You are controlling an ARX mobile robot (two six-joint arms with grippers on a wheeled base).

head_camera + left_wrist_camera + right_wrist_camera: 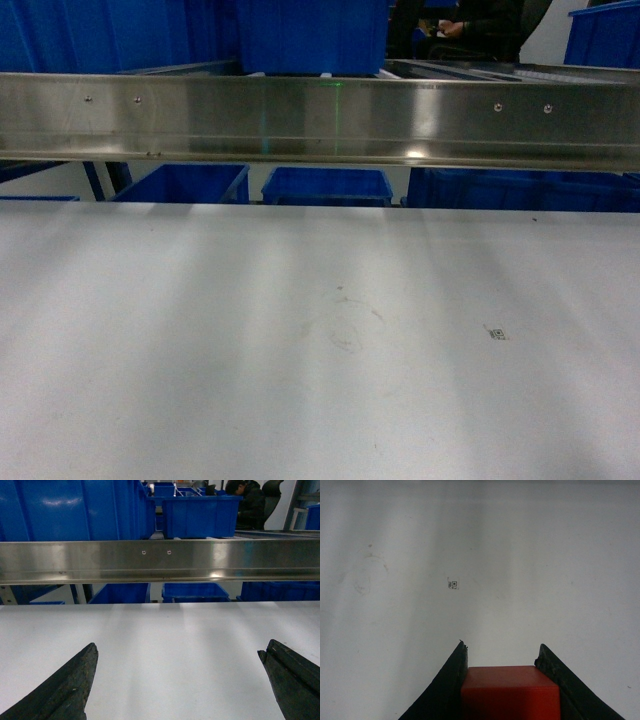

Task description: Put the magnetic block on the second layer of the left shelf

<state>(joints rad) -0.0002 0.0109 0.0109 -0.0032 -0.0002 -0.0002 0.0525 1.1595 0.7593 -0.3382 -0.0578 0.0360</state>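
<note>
The magnetic block (510, 692), a plain red cube, sits between the two black fingers of my right gripper (503, 646), which is shut on it well above the white tabletop (520, 555). My left gripper (180, 647) hangs open over the same tabletop with nothing between its fingers. A stainless-steel rail (320, 120) of the rack crosses the head view, with a large blue crate (310, 35) on the tier behind it. In the left wrist view the rail (160, 555) and big blue crates (75, 507) show too. Neither gripper appears in the head view.
Smaller blue crates (325, 185) stand below the rail beyond the table's far edge. A small printed marker (496, 333) lies on the white table (200, 350). A person in dark clothes (247, 505) sits behind the rack at the right.
</note>
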